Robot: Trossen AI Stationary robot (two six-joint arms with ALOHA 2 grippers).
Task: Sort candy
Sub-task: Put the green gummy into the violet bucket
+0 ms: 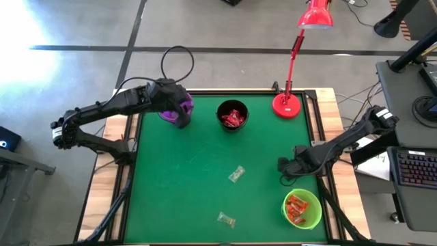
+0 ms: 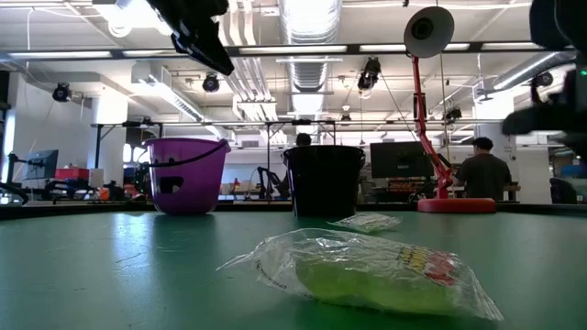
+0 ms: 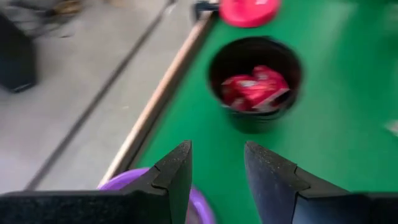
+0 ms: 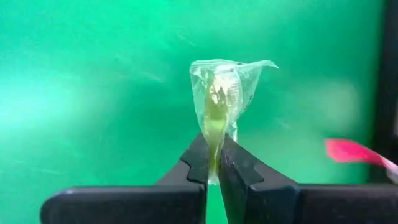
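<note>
Right gripper clamped on a pale green candy in clear wrapper, lifted clear of the green table mat.
Positioned at the right side of the mat, just beyond the green cup, which holds orange-red candies. Left gripper hanging over the purple cup at the far left of the mat, fingers apart, nothing between them. Black cup next to the purple one, holding shiny red candies. Two more clear-wrapped pale green candies loose on the mat: one near the middle, one toward the near edge. Red desk lamp standing at the far right corner, beside the black cup.
</note>
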